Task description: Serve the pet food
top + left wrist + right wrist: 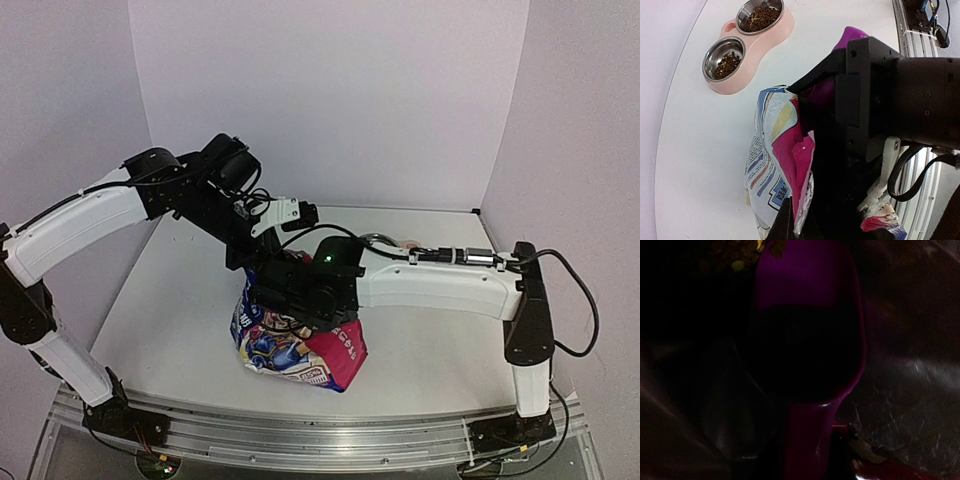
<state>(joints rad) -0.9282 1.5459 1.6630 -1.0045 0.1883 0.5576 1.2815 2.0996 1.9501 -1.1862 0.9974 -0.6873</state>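
Top external: right arm [430, 285] angles down into pouch [300, 352].

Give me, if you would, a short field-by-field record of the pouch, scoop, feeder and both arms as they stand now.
pouch: cat food pouch upright and open on the table
left fingers: shut on the pouch's top edge
right fingers: inside the pouch, shut on the magenta scoop
scoop load: too dark to tell
kibble: visible in the pouch beyond the scoop's tip
feeder: pink double-bowl feeder, apart from the pouch; both steel bowls hold kibble
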